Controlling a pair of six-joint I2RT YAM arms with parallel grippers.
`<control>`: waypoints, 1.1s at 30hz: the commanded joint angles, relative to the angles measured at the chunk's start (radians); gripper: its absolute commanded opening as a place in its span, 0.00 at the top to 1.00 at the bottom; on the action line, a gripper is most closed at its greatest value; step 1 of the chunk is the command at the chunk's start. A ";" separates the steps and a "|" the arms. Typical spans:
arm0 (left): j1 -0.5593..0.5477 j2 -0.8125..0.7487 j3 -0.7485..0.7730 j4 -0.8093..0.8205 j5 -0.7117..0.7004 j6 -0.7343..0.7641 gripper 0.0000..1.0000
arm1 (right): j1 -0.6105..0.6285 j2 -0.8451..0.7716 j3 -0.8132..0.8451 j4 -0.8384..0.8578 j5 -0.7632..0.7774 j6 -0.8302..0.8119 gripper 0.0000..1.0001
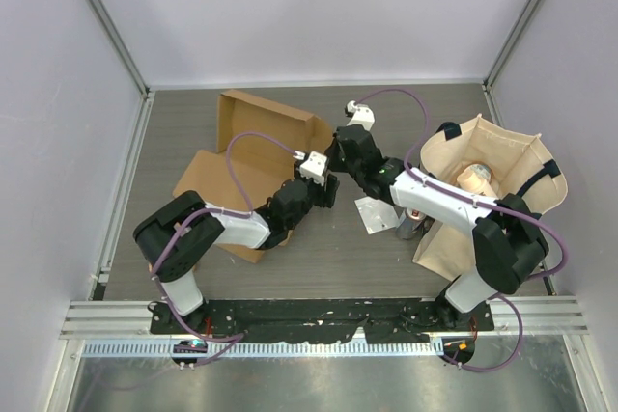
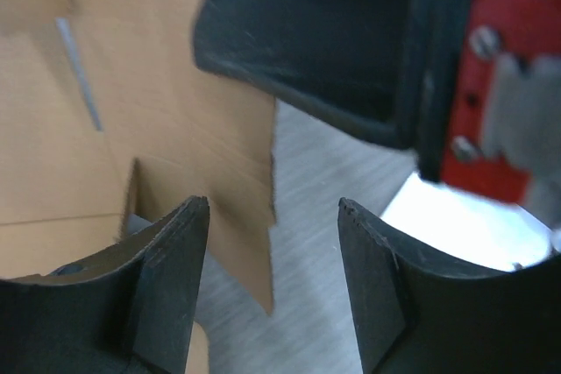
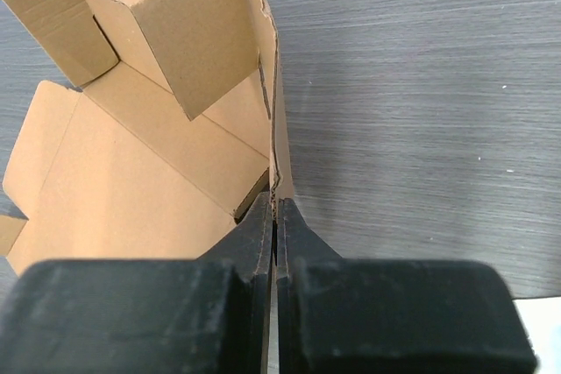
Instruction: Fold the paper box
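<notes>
Raising a wall: the right gripper (image 3: 275,216) pinches the paper box (image 3: 131,190) at its three o'clock edge. The left gripper (image 2: 273,243), fingers apart, should next grasp the flap (image 2: 241,172).

Box (image 1: 246,156) half-folded; left gripper (image 1: 328,188) and right gripper (image 1: 336,147) at box's right edge; tote bag (image 1: 502,156) right of box.

No legible writing in any view

The paper box (image 1: 217,176) shows only plain brown cardboard from above and from both wrist cameras, with no print or label on its faces. The beige cloth bag (image 1: 439,238) shows plain fabric on the sides in view. The white sheet (image 1: 372,211) lying just beside the bag is too small to read, and the red part (image 2: 465,94) in the left wrist view is too blurred.
</notes>
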 commanded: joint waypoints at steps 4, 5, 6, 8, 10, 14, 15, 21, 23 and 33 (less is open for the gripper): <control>-0.008 0.008 0.043 0.127 -0.229 0.089 0.53 | 0.014 -0.010 0.048 0.024 -0.008 0.048 0.98; -0.004 0.014 0.043 0.127 -0.229 0.096 0.62 | 0.014 -0.011 0.050 0.024 -0.011 0.042 0.98; -0.006 0.014 0.042 0.129 -0.218 0.102 0.66 | 0.014 -0.014 0.050 0.024 -0.012 0.037 0.96; -0.006 0.009 0.034 0.131 -0.194 0.100 0.77 | 0.014 -0.025 0.051 0.024 -0.015 0.002 0.92; -0.004 0.008 0.025 0.134 -0.152 0.090 0.83 | 0.014 -0.040 0.059 -0.008 -0.015 -0.025 0.80; 0.000 0.008 0.000 0.178 -0.104 0.045 0.96 | 0.003 -0.094 0.074 -0.024 -0.029 -0.105 0.55; 0.006 0.011 -0.006 0.201 -0.088 0.036 0.96 | -0.004 -0.105 0.077 -0.031 -0.034 -0.124 0.48; 0.064 0.025 -0.053 0.301 0.032 -0.076 0.98 | -0.116 -0.175 0.079 -0.044 -0.165 -0.196 0.25; 0.098 0.032 -0.055 0.313 0.113 -0.099 0.99 | -0.165 -0.178 0.054 -0.009 -0.259 -0.211 0.22; 0.267 0.114 -0.092 0.437 0.452 -0.255 1.00 | -0.319 -0.065 -0.088 0.383 -0.808 -0.334 0.13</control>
